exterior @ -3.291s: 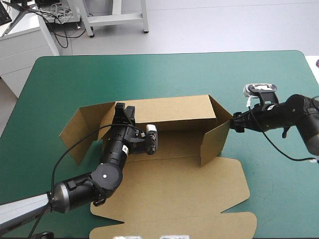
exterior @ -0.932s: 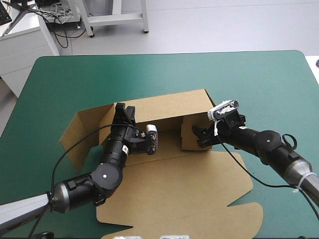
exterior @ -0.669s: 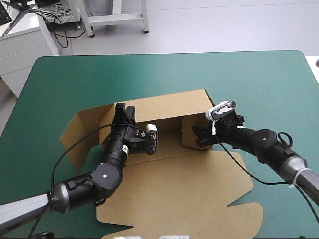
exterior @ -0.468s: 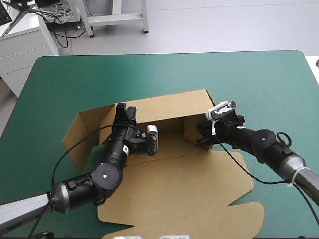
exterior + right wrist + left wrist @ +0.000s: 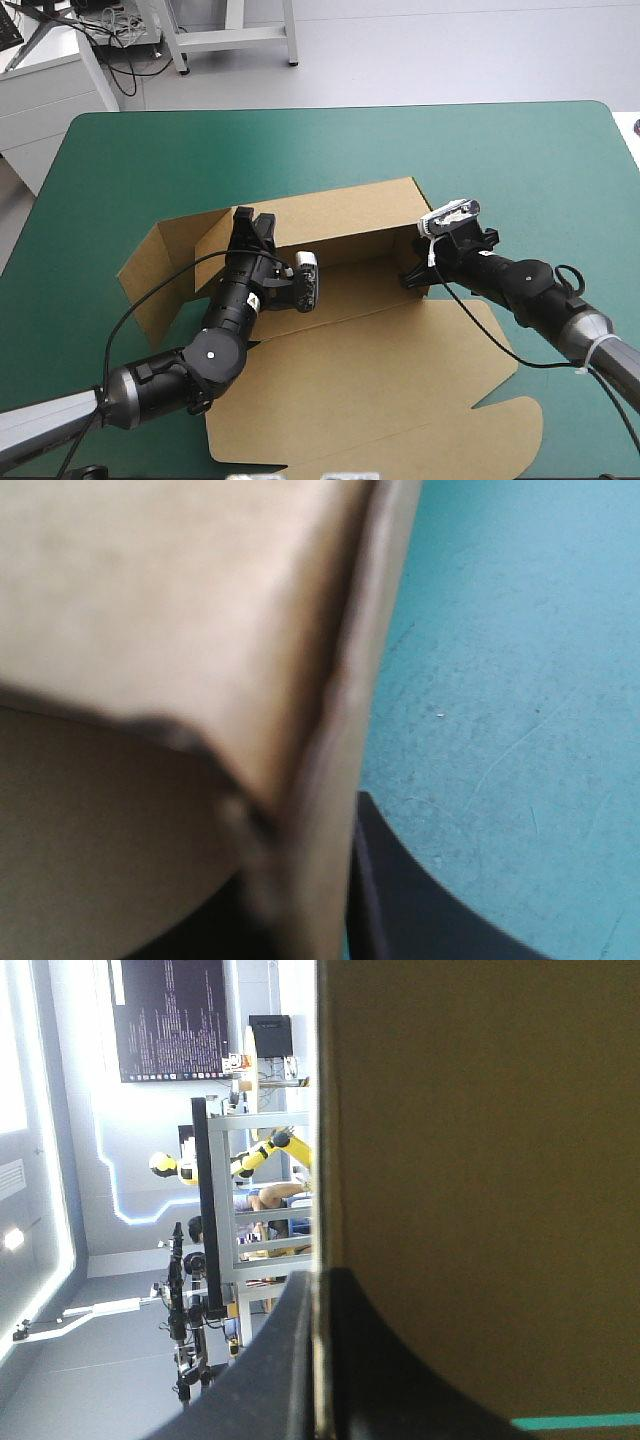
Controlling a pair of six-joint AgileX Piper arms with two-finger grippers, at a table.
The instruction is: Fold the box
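Note:
The brown box (image 5: 350,360) lies partly raised on the teal-green cover, its back wall (image 5: 340,215) upright and its lid flat toward the table's front edge. My left gripper (image 5: 250,222) is shut on the back wall's top edge near its left end. In the left wrist view that board (image 5: 480,1160) runs between the black fingers of the left gripper (image 5: 318,1360). My right gripper (image 5: 412,275) is shut on the folded-in right side flap at the wall's right corner. In the right wrist view the board's edge (image 5: 180,610) sits inside the right gripper (image 5: 310,920).
The box's left side flap (image 5: 150,275) splays out over the cover. Bare teal-green cover (image 5: 500,160) stretches behind the box and to its right. The lid's scalloped edge (image 5: 500,430) reaches close to the table's front edge.
The right gripper's fingers closed on the right side flap, which has swung in tight against the wall's end. The flat lid slid slightly to the right. The left gripper stayed put.

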